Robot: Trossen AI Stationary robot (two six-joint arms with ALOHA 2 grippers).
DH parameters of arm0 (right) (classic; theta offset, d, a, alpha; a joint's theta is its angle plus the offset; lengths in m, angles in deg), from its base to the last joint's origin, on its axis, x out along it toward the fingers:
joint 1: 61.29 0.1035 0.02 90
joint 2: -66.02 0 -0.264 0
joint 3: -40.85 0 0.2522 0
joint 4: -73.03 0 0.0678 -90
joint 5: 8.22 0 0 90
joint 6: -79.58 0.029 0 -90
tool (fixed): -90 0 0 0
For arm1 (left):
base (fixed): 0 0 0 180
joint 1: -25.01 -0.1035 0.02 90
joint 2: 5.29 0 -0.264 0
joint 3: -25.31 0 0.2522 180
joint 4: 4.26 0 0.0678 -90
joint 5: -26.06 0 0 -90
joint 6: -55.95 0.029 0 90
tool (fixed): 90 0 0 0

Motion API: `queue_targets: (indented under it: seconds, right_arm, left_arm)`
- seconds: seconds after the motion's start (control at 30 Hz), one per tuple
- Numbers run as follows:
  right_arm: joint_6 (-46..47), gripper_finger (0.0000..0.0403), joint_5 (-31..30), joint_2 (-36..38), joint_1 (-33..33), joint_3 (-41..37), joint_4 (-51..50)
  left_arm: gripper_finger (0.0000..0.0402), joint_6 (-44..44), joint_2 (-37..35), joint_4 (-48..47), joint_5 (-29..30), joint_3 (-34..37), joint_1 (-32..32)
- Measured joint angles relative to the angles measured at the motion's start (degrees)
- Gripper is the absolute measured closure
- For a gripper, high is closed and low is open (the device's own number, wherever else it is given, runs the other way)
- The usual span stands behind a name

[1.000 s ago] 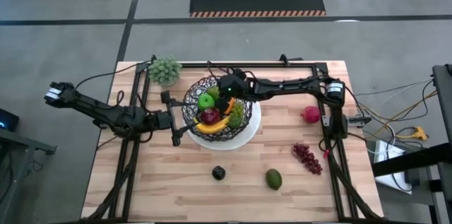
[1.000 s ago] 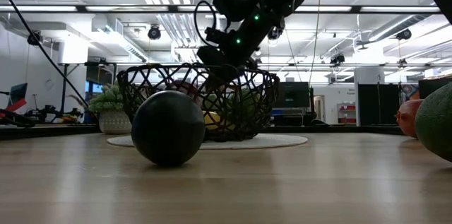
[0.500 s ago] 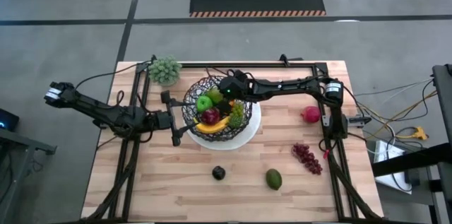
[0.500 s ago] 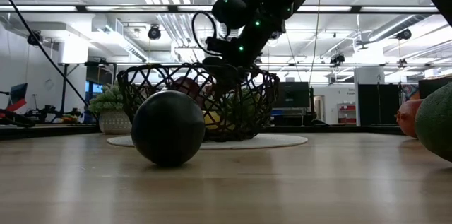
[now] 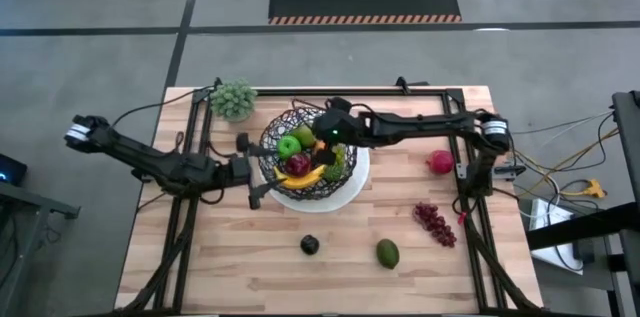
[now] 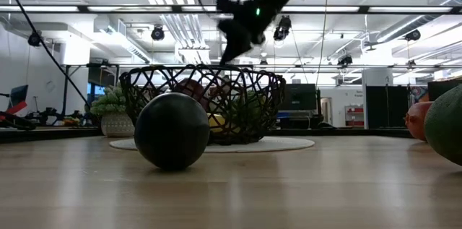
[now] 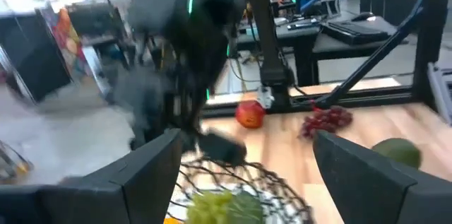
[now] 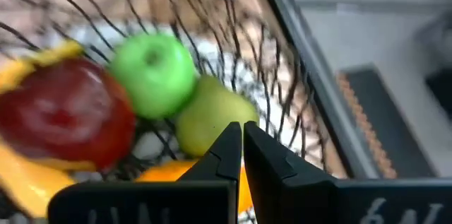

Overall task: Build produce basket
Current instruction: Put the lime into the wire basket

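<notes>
The left hand (image 5: 262, 169) stood with fingers apart, just beside the basket (image 5: 272, 153) on its white plate (image 5: 352, 186). Above the basket's fruit hung the right hand (image 5: 322, 137), fingers together, empty. Plum (image 5: 310, 245), avocado (image 5: 387, 253) and grapes (image 5: 435, 222) lay on the tabletop (image 5: 230, 257).

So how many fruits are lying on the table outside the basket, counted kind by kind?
dark plum: 1
avocado: 1
bunch of dark red grapes: 1
round red fruit: 1
Total: 4
</notes>
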Motion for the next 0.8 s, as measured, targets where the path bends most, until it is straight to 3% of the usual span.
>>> queue_targets:
  seconds: [0.13, 0.37, 0.8]
  right_arm:
    - [-3.40, 0.0394, 0.04, 3.30, 3.22, -0.01, 1.18]
    - [-3.80, 0.0394, 0.13, 9.74, 10.28, -5.72, 1.15]
    - [-0.01, 0.0394, 0.31, 21.32, 19.20, -23.06, 7.18]
  left_arm:
    - [0.0102, -5.66, 5.27, 5.36, -0.08, -0.27, 0.00]
    - [0.0102, -5.88, 13.93, 14.85, -0.10, -1.43, 0.15]
    - [0.0102, -5.80, 18.47, 18.88, -0.08, -4.30, 0.15]
